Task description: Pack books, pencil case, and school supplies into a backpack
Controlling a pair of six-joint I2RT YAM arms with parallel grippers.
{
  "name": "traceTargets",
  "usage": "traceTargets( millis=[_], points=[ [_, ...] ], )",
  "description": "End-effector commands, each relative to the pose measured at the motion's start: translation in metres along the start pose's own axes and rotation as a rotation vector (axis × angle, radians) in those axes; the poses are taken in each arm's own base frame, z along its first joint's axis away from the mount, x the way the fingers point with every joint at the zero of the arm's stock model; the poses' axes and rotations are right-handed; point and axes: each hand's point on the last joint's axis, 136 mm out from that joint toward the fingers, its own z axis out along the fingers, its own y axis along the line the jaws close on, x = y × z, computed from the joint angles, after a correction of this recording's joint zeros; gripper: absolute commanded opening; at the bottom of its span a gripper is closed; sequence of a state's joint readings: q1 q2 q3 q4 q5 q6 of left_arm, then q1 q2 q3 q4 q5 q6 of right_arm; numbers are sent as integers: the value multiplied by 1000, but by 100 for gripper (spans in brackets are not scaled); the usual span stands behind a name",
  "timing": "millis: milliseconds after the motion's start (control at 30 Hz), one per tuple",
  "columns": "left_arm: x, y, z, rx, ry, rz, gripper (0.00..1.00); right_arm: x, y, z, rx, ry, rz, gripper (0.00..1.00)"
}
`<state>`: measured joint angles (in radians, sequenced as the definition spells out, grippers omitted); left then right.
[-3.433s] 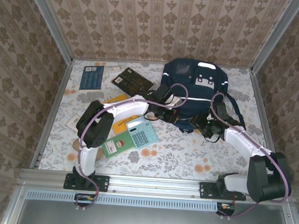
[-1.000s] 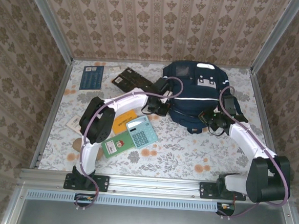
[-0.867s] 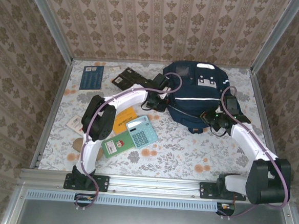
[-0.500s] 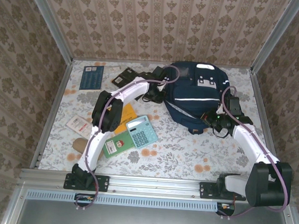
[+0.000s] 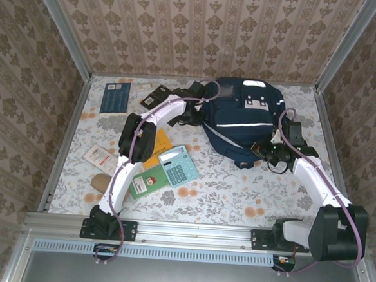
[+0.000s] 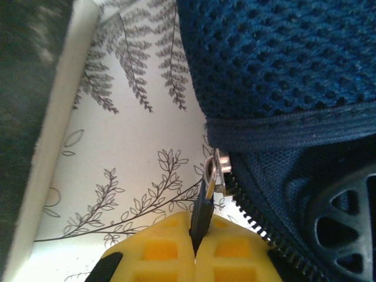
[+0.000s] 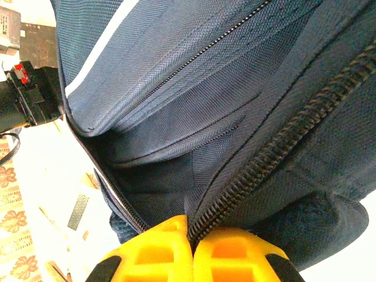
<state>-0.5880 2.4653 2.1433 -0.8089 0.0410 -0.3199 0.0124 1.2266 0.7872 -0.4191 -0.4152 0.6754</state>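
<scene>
Right pincer [image 7: 189, 244] is clamped on the backpack [image 7: 194, 76] rim, right at the zip teeth [image 7: 282, 132], on the backpack's near-right side. Left pincer [image 6: 194, 258] is pinched onto the zipper pull [image 6: 200, 214], with the slider [image 6: 219, 170] just past the tips. That's at the backpack's left edge, low over the bench [image 6: 117, 147].

My read: the main zip is being opened and nothing is packed yet.

To do it well:
- Draw the pull along the line of the teeth, not away from the fabric.
- Hold the right grip as an anchor so the rim stays taut and doesn't bunch ahead of the slider.
- The tab is thin and held near its end, so slip risk. Go slow.
- Open it wide enough for flat books.

Loose kit, all left of the backpack, near to far:
- pencil case [image 5: 98, 182], furthest out
- green book [image 5: 145, 182], with the calculator [image 5: 180, 166] beside it
- white card [image 5: 98, 154]
- orange book [image 5: 160, 141], partly under the left arm
- black book [image 5: 151, 98], just beside the backpack
- dark blue book [image 5: 117, 98], further left

Views:
- Left wrist resolves the tab-in-tips grip, which top is too coarse to show.
- Right wrist shows the mouth gaping, with dark lining inside.
- Top gives the kit layout.
</scene>
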Motion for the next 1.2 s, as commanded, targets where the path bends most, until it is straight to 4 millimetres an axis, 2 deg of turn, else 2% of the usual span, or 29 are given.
traceTargets(
  millis=[0, 33, 67, 167, 233, 333, 533, 567, 700, 867, 1067, 1167],
  points=[
    [-24, 32, -37, -25, -101, -76, 17, -15, 12, -9, -22, -30, -34, 15],
    [-25, 26, -43, -10, -109, -61, 25, -16, 12, -8, -20, -30, -35, 28],
    [-24, 20, -52, 4, -116, -43, 31, -16, 12, -8, -21, -30, -35, 35],
    [-21, 2, -82, 42, -143, 5, 50, -19, 15, -8, -26, -34, -36, 45],
    [-16, -6, -99, 62, -156, 15, 57, -19, 17, -8, -32, -39, -37, 48],
    [-7, -6, -122, 76, -174, -8, 67, -17, 25, -9, -45, -45, -69, 49],
    [23, 14, -150, 74, -192, -104, 78, -8, 51, -9, -96, -39, -158, 51],
    [30, 20, -154, 65, -194, -131, 86, -5, 57, -9, -107, -35, -177, 51],
    [49, 51, -160, 34, -214, -241, 92, 1, 77, -6, -129, -39, -252, 52],
    [61, 104, -150, -12, -222, -446, 92, 8, 106, 2, -182, -60, -344, 51],
    [36, 134, -130, 8, -280, -572, 90, 17, 140, 16, -198, -74, -470, 47],
    [23, 155, -117, -34, -286, -608, 90, 17, 156, 21, -214, -76, -498, 47]
  ],
)
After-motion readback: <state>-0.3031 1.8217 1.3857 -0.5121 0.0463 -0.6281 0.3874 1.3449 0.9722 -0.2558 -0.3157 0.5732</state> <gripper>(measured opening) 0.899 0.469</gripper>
